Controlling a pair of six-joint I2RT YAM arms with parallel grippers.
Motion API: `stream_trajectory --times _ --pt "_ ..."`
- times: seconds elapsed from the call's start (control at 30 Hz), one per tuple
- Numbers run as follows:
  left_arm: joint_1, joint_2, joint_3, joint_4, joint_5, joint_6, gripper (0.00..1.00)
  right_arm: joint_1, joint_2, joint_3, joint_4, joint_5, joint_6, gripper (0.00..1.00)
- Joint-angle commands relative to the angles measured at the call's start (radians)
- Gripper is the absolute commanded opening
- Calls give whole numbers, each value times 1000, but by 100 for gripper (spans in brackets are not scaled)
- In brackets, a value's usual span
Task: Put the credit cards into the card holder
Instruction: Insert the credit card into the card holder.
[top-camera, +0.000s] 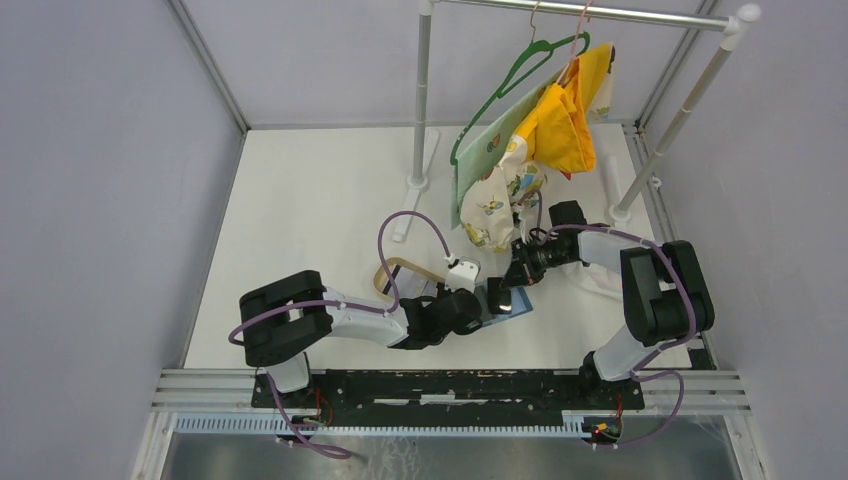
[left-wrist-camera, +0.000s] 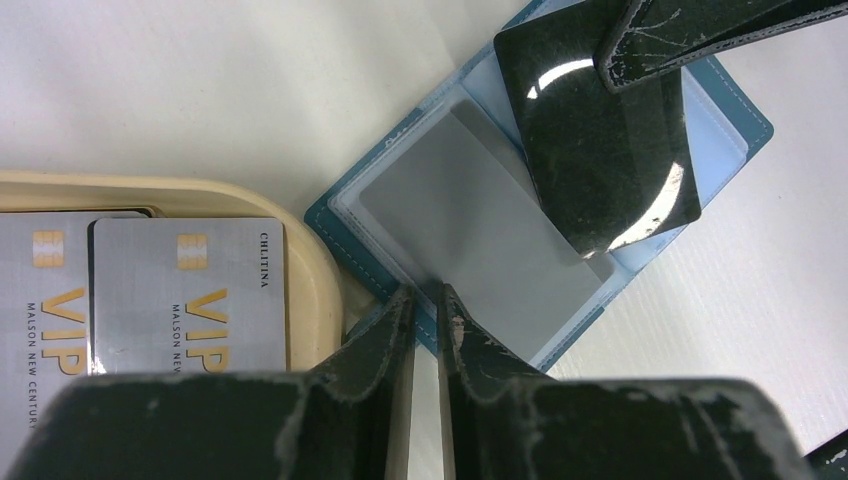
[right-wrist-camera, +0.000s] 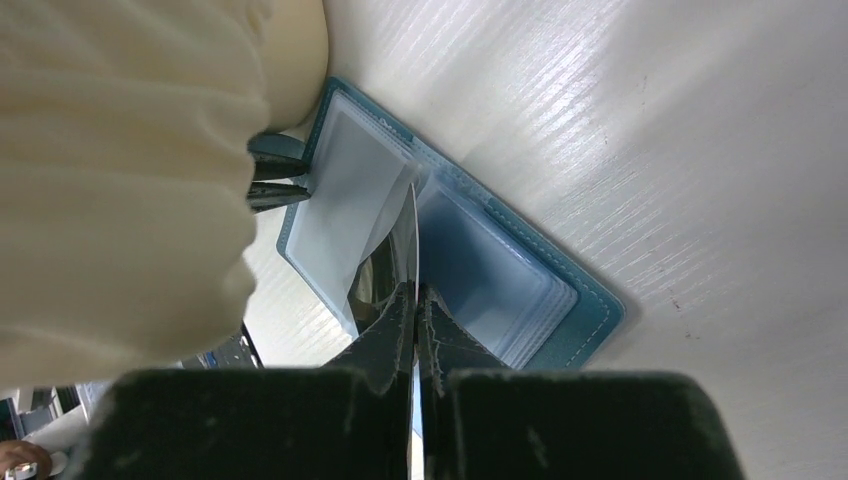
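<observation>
The teal-blue card holder (top-camera: 515, 303) lies open on the white table, its clear sleeves up (left-wrist-camera: 460, 210). My left gripper (left-wrist-camera: 428, 300) is shut on its near edge, next to the tan tray (left-wrist-camera: 315, 280). My right gripper (right-wrist-camera: 415, 295) is shut on a black glossy credit card (left-wrist-camera: 600, 150) and holds it tilted over the holder's middle fold, its lower edge at the sleeves (right-wrist-camera: 410, 235). Two silver VIP credit cards (left-wrist-camera: 190, 300) lie in the tray. In the top view the left gripper (top-camera: 480, 310) and right gripper (top-camera: 515, 272) meet over the holder.
A clothes rack (top-camera: 423, 100) stands at the back with a green hanger (top-camera: 510, 80) and yellow and printed clothes (top-camera: 555, 125) hanging just behind the right arm. A cream cloth-like shape (right-wrist-camera: 120, 180) fills the left of the right wrist view. Grey walls close in both sides.
</observation>
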Motion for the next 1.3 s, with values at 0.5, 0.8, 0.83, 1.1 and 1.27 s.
stream_trajectory --times 0.5,0.8,0.83,1.1,1.27 --pt "2 -6 17 -16 -26 -9 20 76 24 11 -37 113 -46 2" --pt "3 -9 17 -13 -23 -5 20 77 61 26 -62 152 -3 2" --pt "3 -10 15 -12 -24 -4 20 78 57 21 -57 167 11 2" --pt "2 -15 13 -13 -26 -3 20 71 -1 -23 -10 240 74 0" --pt "3 -18 15 -13 -25 -1 20 70 -30 -57 21 279 111 0"
